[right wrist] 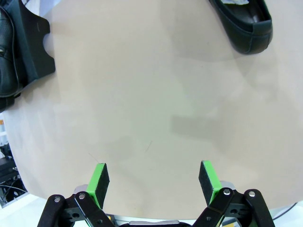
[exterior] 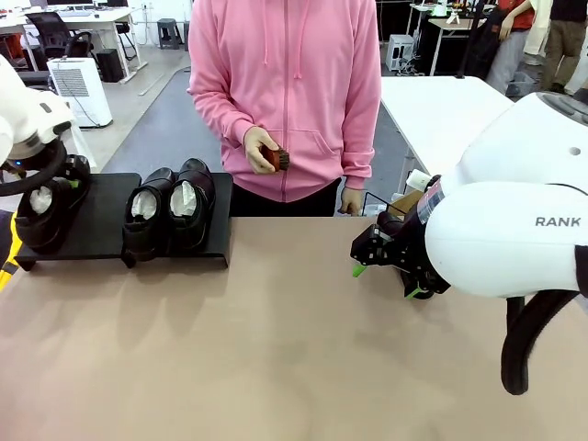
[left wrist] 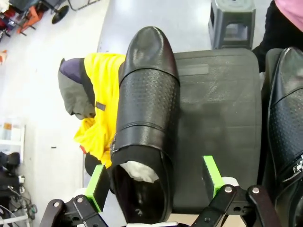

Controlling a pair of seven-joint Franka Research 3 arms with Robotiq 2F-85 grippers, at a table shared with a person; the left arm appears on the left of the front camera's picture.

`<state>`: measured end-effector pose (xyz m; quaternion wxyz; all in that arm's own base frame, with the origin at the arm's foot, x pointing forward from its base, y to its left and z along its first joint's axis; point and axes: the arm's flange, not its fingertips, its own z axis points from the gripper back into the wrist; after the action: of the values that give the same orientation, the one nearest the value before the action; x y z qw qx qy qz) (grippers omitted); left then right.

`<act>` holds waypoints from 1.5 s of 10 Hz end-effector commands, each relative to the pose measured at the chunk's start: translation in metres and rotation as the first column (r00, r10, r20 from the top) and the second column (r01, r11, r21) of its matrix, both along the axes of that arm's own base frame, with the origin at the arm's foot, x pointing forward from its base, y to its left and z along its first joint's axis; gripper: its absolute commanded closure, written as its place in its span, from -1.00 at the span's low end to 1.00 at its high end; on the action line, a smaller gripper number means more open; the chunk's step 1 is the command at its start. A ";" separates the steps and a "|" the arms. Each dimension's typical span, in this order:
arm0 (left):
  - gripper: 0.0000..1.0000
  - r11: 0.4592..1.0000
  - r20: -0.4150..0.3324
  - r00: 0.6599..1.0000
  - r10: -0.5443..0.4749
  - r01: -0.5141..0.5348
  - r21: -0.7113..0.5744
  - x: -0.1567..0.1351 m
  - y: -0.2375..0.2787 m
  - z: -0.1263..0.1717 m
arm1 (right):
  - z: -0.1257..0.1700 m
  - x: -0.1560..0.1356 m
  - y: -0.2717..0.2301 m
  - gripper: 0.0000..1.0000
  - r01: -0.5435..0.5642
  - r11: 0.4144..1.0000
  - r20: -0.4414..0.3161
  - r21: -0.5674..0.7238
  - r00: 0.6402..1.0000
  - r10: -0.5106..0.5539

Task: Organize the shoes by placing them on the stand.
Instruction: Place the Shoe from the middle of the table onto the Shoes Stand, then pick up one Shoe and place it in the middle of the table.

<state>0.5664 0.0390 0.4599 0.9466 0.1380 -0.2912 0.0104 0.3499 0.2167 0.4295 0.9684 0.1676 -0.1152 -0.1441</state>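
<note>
Left gripper: the black left gripper with green pads [left wrist: 155,183] is at the left end of the table. Its jaws are wide apart, 1 pad on each side of a shoe's heel, and the pads do not press it.

Left shoe: a shiny black leather dress shoe with white paper inside [left wrist: 144,123] lies on the left part of the stand, near its left edge. Its toe points away from the gripper.

Stand: the low flat black stand on short legs [exterior: 103,213] sits at the back left of the tan table [exterior: 276,349].

Pair of shoes: 2 more shiny black shoes with white paper inside [exterior: 170,213] sit side by side, touching, on the right part of the stand.

Person: a person in a pink hoodie [exterior: 285,92] stands at the far side of the table. The person's hand [exterior: 261,150] holds a small brown brush [exterior: 276,159].

Right gripper: the black right gripper with green pads [right wrist: 154,179] is over the right side of the bare table. Its jaws are apart and hold nothing.

Last shoe: 1 more black shoe [right wrist: 244,21] lies on the table, well apart from the stand, past the right gripper.
</note>
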 end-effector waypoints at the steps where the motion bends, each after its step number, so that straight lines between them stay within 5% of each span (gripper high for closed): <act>1: -1.00 1.000 0.007 1.000 -0.022 0.022 0.004 0.003 0.000 -0.004 | 0.001 0.004 0.001 -1.00 -0.017 1.000 0.008 0.010 1.000 0.017; 9: -1.00 1.000 0.000 1.000 -0.017 0.017 0.002 0.004 -0.001 -0.005 | 0.001 0.004 0.001 -1.00 -0.017 1.000 0.008 0.010 1.000 0.017; 12: -1.00 0.990 0.067 0.995 -0.077 0.084 -0.111 -0.076 -0.030 0.031 | 0.001 0.004 0.001 -1.00 -0.017 1.000 0.008 0.010 1.000 0.017; 15: -1.00 0.945 -0.109 0.978 -0.180 0.142 -0.294 -0.138 -0.045 0.041 | 0.001 0.004 0.001 -1.00 -0.017 1.000 0.008 0.010 1.000 0.017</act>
<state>0.4451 -0.0264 0.4840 0.9626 -0.0035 -0.2704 -0.0180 0.3499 0.2167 0.4293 0.9685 0.1675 -0.1149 -0.1442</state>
